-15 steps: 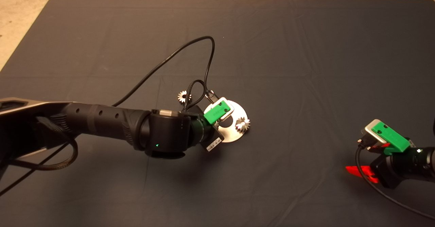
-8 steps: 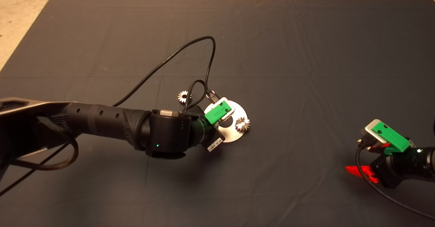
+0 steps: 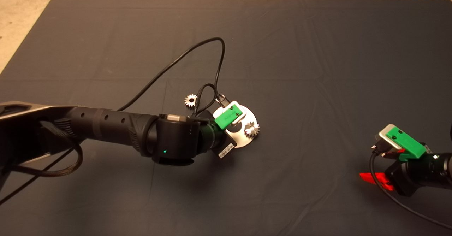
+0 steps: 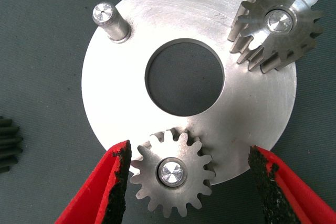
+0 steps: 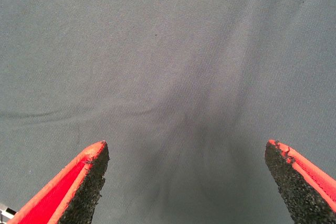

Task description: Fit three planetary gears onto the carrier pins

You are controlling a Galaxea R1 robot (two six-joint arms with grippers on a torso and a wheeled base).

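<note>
Round silver plate (image 4: 131,66) sits mid-frame on the bench mat (image 3: 317,52). Two planetary gears seated on pins: one (image 4: 172,173), one (image 4: 275,24). Third pin (image 4: 108,20) bare; third gear (image 3: 190,100) loose just upper-left of the plate. Left hand (image 4: 189,182) part open around the seated gear, not touching. Right hand (image 5: 189,182) parked lower right, fingers apart, empty.

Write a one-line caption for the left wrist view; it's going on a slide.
Open left gripper straddles a planetary gear seated on its carrier pin; a second gear is seated, one pin remains bare.
</note>
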